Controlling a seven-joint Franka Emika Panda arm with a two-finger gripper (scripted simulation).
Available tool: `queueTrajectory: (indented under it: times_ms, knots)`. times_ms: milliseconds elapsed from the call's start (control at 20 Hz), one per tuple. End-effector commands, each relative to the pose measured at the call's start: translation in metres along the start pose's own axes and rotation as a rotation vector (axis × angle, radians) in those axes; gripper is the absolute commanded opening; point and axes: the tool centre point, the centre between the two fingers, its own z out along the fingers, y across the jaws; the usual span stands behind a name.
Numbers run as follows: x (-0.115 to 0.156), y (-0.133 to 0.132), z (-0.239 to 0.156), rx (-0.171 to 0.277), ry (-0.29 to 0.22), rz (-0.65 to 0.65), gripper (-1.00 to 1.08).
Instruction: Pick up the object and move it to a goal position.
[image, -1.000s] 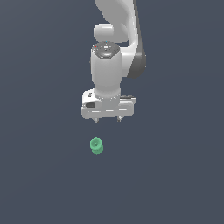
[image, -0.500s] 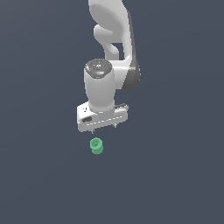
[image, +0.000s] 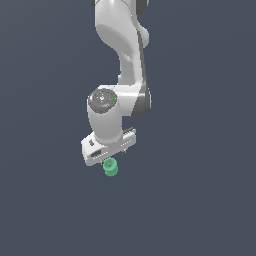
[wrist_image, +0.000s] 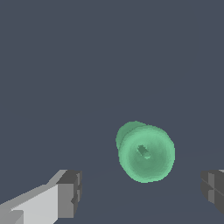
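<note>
The object, a small green spool (image: 110, 167), stands on the dark grey floor with its hollow top facing up. My white gripper (image: 110, 154) hangs directly above it, close to its top, so the spool overlaps the hand's lower edge in the exterior view. In the wrist view the spool (wrist_image: 146, 152) lies between and beyond my two fingers (wrist_image: 70, 192), which stand wide apart, wider than the spool. The gripper (wrist_image: 141, 192) is open and holds nothing. The spool touches neither finger.
The plain dark grey floor (image: 200, 200) spreads out on all sides. My white arm (image: 125, 50) rises from the hand to the top of the exterior view. No goal marker shows.
My gripper has come down and shifted toward the exterior view's left, from well above the spool to just over it. The spool has not moved.
</note>
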Motion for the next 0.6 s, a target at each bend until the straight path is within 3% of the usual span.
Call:
queueTrajectory:
  times_ms: [0, 550]
  knots:
    - [0.000, 0.006, 0.009, 0.004, -0.003, -0.047, 1.00]
    - [0.000, 0.019, 0.028, 0.014, -0.009, -0.146, 1.00]
